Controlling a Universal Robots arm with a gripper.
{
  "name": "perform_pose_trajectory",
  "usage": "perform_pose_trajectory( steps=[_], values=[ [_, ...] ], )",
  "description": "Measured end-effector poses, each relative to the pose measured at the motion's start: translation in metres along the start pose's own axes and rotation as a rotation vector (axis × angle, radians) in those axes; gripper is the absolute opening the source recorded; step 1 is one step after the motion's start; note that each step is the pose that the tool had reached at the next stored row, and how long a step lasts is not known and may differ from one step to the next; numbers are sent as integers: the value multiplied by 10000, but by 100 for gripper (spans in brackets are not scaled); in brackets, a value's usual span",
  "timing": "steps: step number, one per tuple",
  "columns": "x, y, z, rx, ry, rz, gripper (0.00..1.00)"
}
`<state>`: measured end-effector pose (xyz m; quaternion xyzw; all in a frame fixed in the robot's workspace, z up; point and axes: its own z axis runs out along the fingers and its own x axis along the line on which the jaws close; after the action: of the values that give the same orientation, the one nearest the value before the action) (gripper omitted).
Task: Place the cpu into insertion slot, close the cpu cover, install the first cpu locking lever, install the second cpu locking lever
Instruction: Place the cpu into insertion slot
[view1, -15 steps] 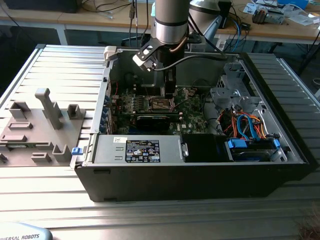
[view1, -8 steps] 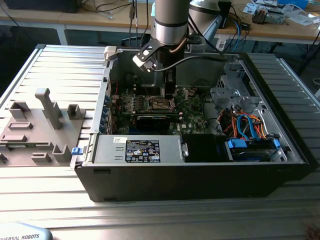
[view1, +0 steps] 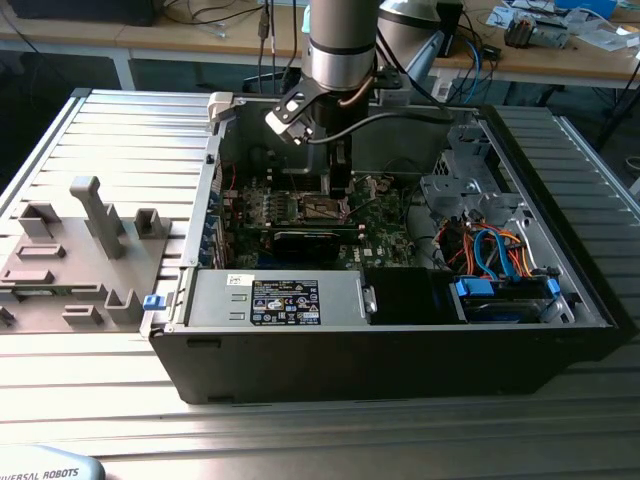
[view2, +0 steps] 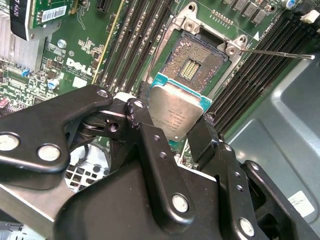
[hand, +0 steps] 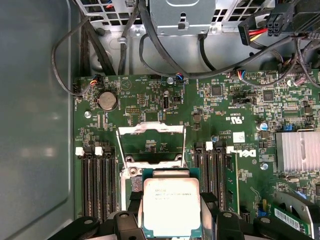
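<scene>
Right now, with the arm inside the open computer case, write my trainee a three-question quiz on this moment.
1. True or false: the cpu already sits in the insertion slot.
2. The cpu cover is: A) shut over the slot, B) swung open, C) lying outside the case.
3. What does the gripper hold?
Key: 1 false, the slot is bare; 2 B; 3 the cpu, clamped between its fingers.

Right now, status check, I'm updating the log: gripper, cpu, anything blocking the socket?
Status: gripper shut on the cpu, chip held off the bare socket, not seated. The cpu cover stands open. Nothing lying in the socket.
</scene>
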<state>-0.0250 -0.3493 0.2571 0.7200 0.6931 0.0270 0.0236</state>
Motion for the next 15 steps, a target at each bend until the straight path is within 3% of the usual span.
perform_pose_trajectory(
  steps=[8, 15],
  values=[
    [1, -18, 7, 2, 22, -304, 54],
    [1, -21, 7, 1, 23, -312, 54]
  ],
)
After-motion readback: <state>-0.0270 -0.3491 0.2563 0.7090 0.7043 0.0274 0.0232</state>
